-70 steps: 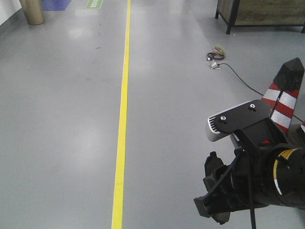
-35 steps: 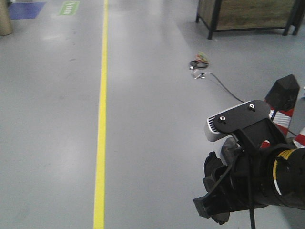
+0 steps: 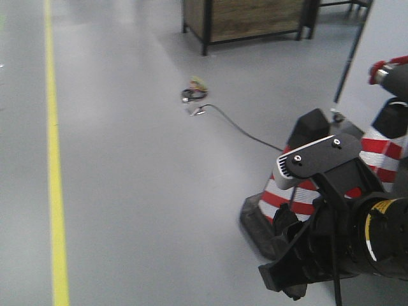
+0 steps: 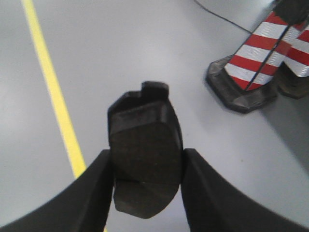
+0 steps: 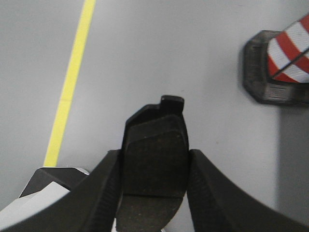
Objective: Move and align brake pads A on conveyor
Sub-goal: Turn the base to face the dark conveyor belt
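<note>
The floor (image 3: 140, 191) looked smooth and faintly glossy grey. Each tool's pads (image 4: 145, 150) looked matt, grainy black rubber. The cone (image 3: 299, 185) had shiny striped bands; the crate (image 3: 242, 16) looked wooden.

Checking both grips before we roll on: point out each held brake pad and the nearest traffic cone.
left brake pad (image 4: 145, 150), left wrist view, friction face
right brake pad (image 5: 155, 162), right wrist view, friction face
traffic cone (image 3: 280, 194), front view, striped side

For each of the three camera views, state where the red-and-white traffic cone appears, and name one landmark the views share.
Front view: traffic cone right of centre, partly behind the arm.
Left wrist view: cone at top right.
Right wrist view: cone at the right edge.
Shared landmark: yellow floor line, left in all three.
</note>
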{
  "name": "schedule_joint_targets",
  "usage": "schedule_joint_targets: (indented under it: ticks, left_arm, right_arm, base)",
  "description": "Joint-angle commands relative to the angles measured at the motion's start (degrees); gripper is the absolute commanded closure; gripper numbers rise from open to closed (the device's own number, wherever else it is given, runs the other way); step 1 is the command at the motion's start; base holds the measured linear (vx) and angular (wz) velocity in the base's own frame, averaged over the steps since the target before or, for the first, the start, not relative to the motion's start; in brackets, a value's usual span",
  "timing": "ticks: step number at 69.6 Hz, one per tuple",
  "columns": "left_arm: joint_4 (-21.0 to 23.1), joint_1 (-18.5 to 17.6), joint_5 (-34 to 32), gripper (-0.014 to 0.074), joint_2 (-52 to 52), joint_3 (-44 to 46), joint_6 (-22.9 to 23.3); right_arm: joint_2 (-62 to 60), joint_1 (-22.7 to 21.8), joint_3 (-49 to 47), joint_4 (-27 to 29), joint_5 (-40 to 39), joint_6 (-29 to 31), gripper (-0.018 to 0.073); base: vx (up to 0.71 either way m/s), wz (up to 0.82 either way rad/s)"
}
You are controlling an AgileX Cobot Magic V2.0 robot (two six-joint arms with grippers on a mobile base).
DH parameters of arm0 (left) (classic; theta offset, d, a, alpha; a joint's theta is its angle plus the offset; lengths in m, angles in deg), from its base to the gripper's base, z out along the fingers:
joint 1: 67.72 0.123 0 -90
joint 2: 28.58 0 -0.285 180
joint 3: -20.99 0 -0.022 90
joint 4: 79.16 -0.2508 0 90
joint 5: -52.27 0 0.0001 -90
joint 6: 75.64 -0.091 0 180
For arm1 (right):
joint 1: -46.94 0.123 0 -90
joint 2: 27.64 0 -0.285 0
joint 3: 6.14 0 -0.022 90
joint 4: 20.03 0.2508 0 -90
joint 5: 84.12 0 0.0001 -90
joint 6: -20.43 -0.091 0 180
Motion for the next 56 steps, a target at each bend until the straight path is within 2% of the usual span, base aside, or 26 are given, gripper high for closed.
schedule_joint_targets:
  ticks: [1, 28, 56]
  left_arm:
    - [-1.1, -0.4, -4.6, 0.0603, 0.6, 1.4, 0.0]
    - [-1.1, -0.4, -4.6, 0.0603, 0.6, 1.4, 0.0]
    - [-1.1, -0.4, -4.6, 0.0603, 0.6, 1.4, 0.0]
  right_arm:
    - [-1.2, -0.2, -1.6, -1.5, -2.9, 0.0, 0.0570]
    - [-1.2, -0.2, -1.6, -1.5, -2.9, 0.0, 0.0570]
    - [-1.2, -0.2, -1.6, -1.5, -2.9, 0.0, 0.0570]
  base:
    - [0.41, -0.59]
    - [0.39, -0.68]
    - [0.35, -0.87]
